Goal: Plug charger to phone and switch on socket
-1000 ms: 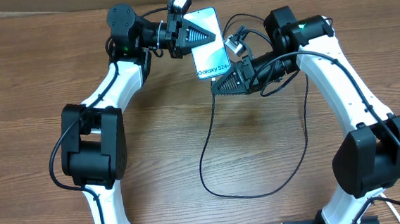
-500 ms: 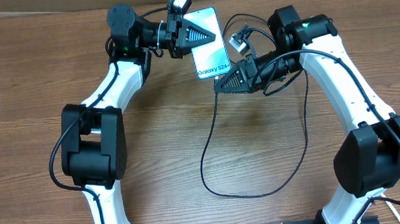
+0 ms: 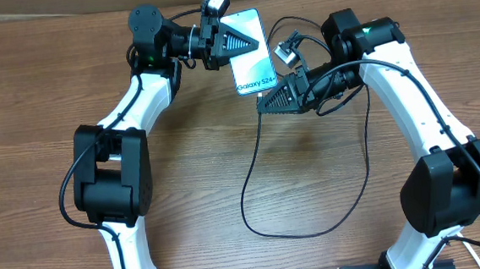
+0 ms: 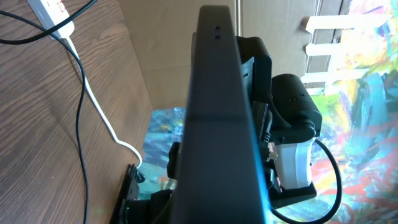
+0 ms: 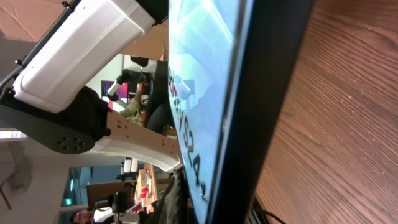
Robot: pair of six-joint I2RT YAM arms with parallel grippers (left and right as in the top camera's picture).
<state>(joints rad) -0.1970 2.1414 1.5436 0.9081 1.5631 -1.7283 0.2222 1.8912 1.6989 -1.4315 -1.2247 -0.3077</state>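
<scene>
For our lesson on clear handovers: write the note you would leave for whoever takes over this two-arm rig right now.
Left gripper: shut on the slim black-edged smartphone with the light blue screen.
Right gripper: shut on the thin black charger cable, its tip at the smartphone's lower edge; the connector is hidden, so I cannot tell whether it is plugged in.
White oblong power strip: only in the left wrist view, lying on the wooden table, untouched.
Left: confirm the plug is seated, then switch the strip on.
</scene>
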